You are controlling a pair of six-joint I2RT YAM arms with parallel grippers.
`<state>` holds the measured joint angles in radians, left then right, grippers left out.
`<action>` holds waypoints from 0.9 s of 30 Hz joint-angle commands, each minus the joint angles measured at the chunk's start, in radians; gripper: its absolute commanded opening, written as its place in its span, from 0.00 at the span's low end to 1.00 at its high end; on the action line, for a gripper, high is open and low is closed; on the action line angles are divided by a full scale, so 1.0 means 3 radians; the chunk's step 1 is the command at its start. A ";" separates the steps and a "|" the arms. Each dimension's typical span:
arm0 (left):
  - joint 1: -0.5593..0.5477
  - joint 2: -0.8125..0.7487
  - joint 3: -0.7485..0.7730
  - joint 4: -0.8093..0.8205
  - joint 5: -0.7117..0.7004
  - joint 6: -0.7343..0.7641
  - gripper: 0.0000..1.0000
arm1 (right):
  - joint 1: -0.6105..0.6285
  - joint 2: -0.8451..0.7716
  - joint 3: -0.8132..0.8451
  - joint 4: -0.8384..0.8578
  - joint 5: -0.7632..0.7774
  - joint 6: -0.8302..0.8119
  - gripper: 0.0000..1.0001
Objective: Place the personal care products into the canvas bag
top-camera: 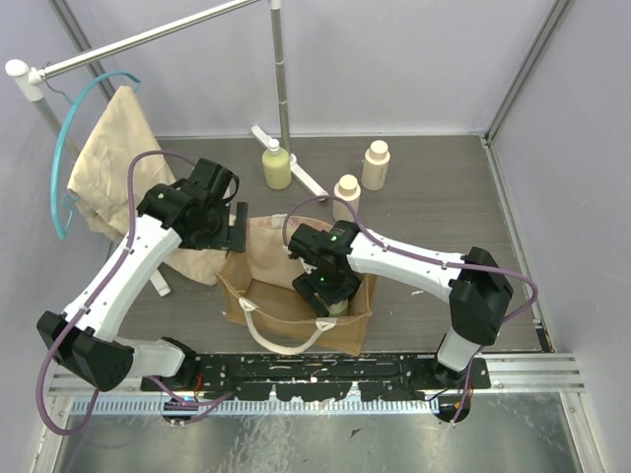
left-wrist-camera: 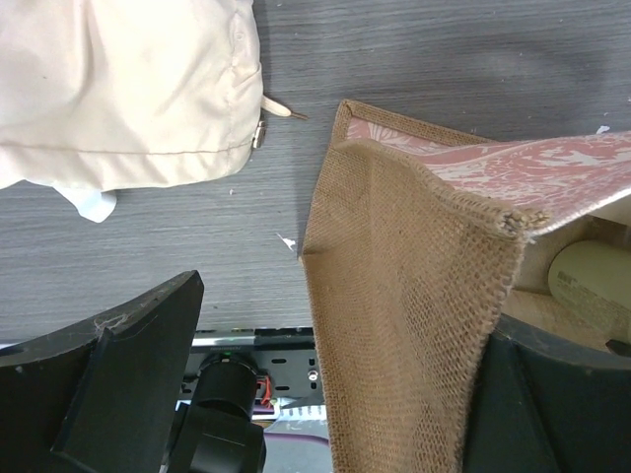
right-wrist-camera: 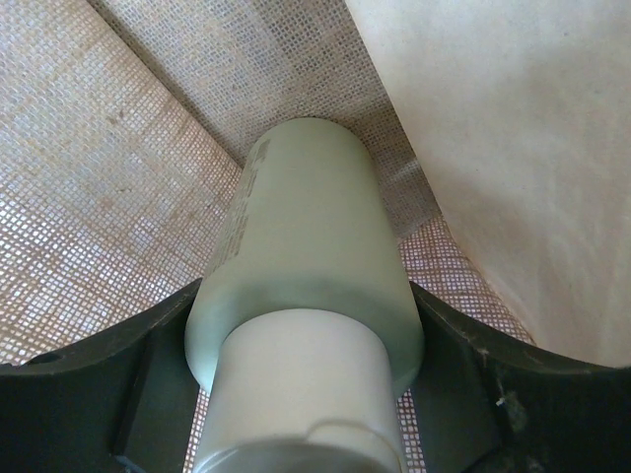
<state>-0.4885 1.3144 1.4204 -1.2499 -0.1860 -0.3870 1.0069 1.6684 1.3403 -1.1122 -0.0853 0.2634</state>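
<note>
Grey wood-grain tabletop [top-camera: 434, 197], pale lilac walls [top-camera: 394, 59], metal pole [top-camera: 280, 69] upright at back, slotted rail [top-camera: 532, 370] along near edge.

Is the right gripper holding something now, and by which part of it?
Yes. The right gripper holds the pale bottle by its body, just below the wide cap, inside the canvas bag.

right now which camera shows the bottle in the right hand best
Right wrist. The pale bottle fills the frame, held by the right hand inside the canvas bag. Top external shows only a pale sliver of it under that hand. Left wrist catches a pale curved bit at its right edge, probably the same bottle.
</note>
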 commanded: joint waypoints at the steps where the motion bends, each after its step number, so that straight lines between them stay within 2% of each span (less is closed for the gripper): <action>1: -0.0011 -0.0060 -0.0090 0.0070 -0.0070 -0.0031 0.98 | 0.0031 -0.0124 -0.0015 -0.0067 -0.0009 -0.0071 0.01; 4: -0.0008 -0.0079 -0.0122 0.0084 -0.0077 -0.0044 0.98 | 0.0043 -0.0030 -0.0042 -0.0013 0.0021 -0.0095 0.01; 6: -0.0008 -0.0090 -0.0128 0.0091 -0.0094 -0.0050 0.98 | 0.0060 0.0017 -0.0041 0.0017 0.0069 -0.0086 0.21; 7: -0.0008 -0.0098 -0.0134 0.0099 -0.0100 -0.0050 0.98 | 0.0084 0.0029 -0.0029 0.0019 0.0110 -0.0079 0.41; 8: -0.0011 -0.0102 -0.0140 0.0101 -0.0107 -0.0050 0.98 | 0.0097 0.0031 -0.0018 0.0017 0.0159 -0.0067 0.52; 10: -0.0008 -0.0108 -0.0152 0.0118 -0.0116 -0.0050 0.98 | 0.0115 -0.0002 0.0012 0.0013 0.0208 -0.0051 0.64; 14: -0.0008 -0.0083 -0.0161 0.0159 -0.0114 -0.0042 0.98 | 0.0116 -0.0106 0.0157 -0.0046 0.0301 0.0003 0.75; 20: -0.0011 -0.0050 -0.0156 0.0206 -0.0100 -0.0020 0.98 | 0.0117 -0.0214 0.0587 -0.0301 0.0397 0.0069 0.83; 24: -0.0008 -0.0041 -0.0162 0.0241 -0.0087 -0.0014 0.98 | 0.0117 -0.0273 0.0862 -0.0476 0.0455 0.0083 0.99; 27: -0.0009 -0.0030 -0.0159 0.0241 -0.0081 -0.0015 0.98 | 0.0116 -0.0267 0.1086 -0.0653 0.0491 0.0073 1.00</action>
<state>-0.4885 1.3037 1.3846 -1.2060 -0.1982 -0.3946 1.0397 1.6386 1.5669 -1.2163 0.0254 0.2729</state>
